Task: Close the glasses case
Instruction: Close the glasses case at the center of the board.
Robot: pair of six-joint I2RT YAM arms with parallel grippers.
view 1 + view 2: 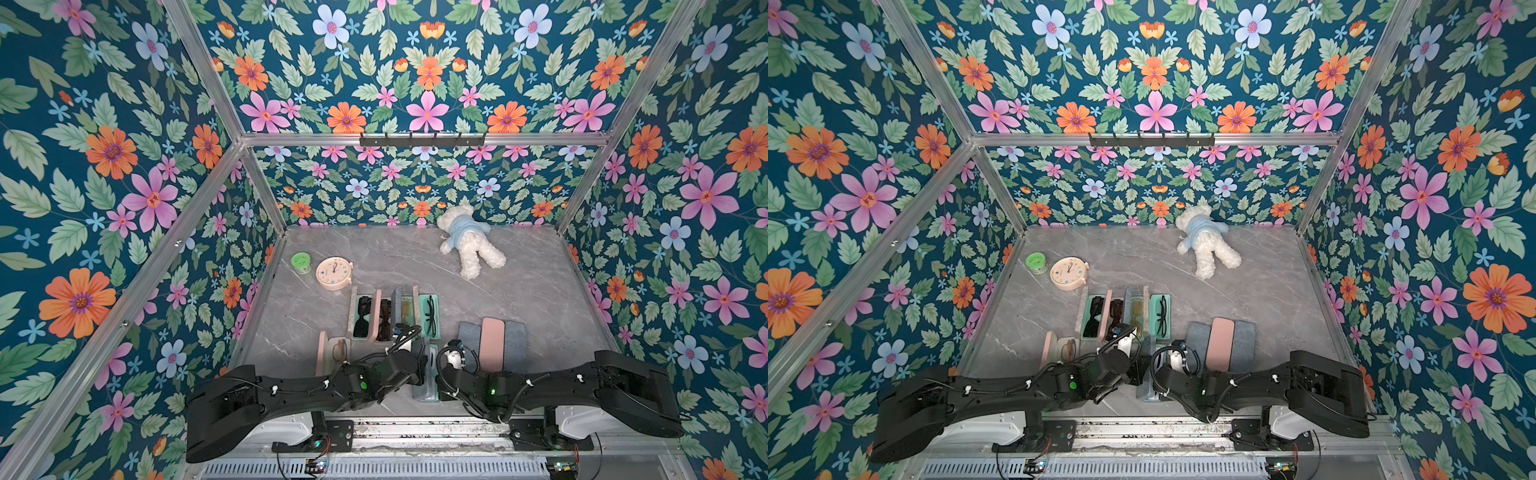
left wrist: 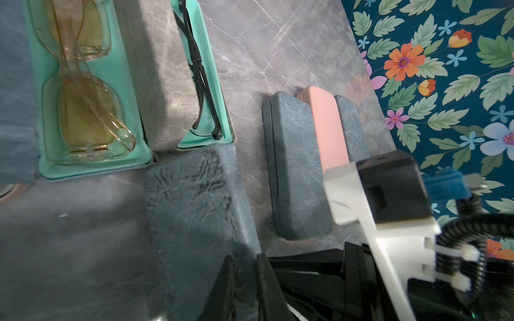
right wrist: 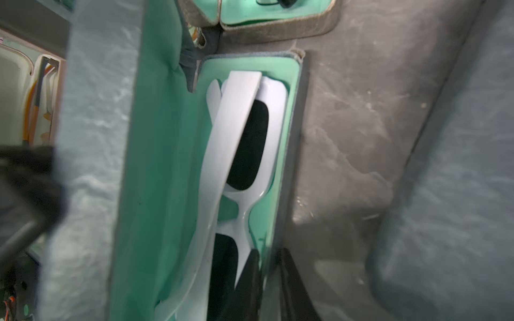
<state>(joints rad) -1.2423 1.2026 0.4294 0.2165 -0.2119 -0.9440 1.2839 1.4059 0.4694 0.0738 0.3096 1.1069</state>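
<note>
The glasses case (image 3: 155,166) is blue-grey outside with teal lining. It stands half open at the table's front middle, between my two wrists in both top views (image 1: 426,392) (image 1: 1147,390). White sunglasses (image 3: 250,144) with dark lenses lie in its base. Its lid (image 2: 194,211) stands raised on edge. My left gripper (image 2: 246,262) is against the lid's outer face, with no finger on the inner side. My right gripper (image 3: 268,259) is shut on the base's side wall, with one finger inside by the sunglasses and one outside.
Three closed cases, two blue-grey and one pink (image 1: 492,345), lie side by side just right of the right wrist. A row of open cases with glasses (image 1: 395,316) lies behind, and a pink open case (image 1: 332,353) to the left. Clock (image 1: 334,273), green jar (image 1: 301,263) and teddy (image 1: 471,241) sit further back.
</note>
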